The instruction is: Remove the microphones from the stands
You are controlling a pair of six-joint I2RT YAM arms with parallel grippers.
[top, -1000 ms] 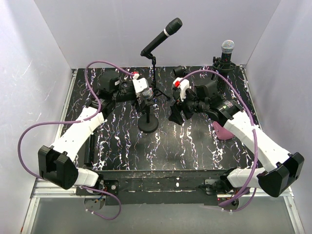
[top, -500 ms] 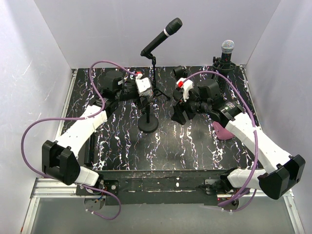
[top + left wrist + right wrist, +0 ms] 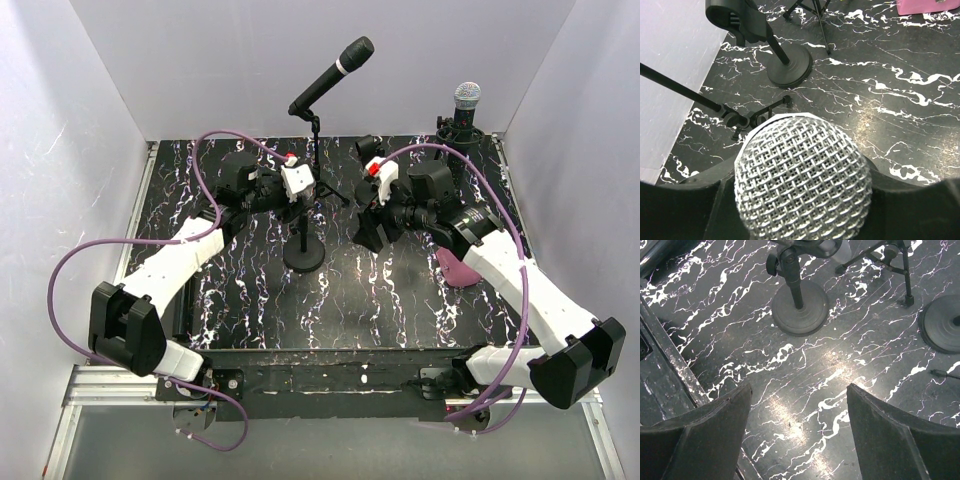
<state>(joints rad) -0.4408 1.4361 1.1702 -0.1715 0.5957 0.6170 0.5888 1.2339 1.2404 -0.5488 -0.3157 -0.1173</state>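
The microphone [image 3: 802,175] shows its silver mesh head filling the space between my left gripper's [image 3: 801,197] black fingers, which press on both of its sides. From the top view, the left gripper [image 3: 298,184] sits right over the short stand [image 3: 303,255] at the table's middle and covers the microphone there. The stand's post and round base show below it. Just right of the stand hangs my right gripper [image 3: 366,232], open. Its fingers [image 3: 715,425] stand wide apart over bare table, and the stand's base [image 3: 800,307] lies ahead of it.
A tall tripod boom stand [image 3: 315,165] with a black microphone [image 3: 335,72] rises behind the centre. Another silver-headed microphone [image 3: 466,97] stands at the back right. A pink object [image 3: 455,270] lies under the right arm. A stand with an empty clip [image 3: 788,65] is nearby.
My left gripper has slid right over the stand's top and its jaws have closed in on the microphone's head. The right gripper has crept slightly to the right.
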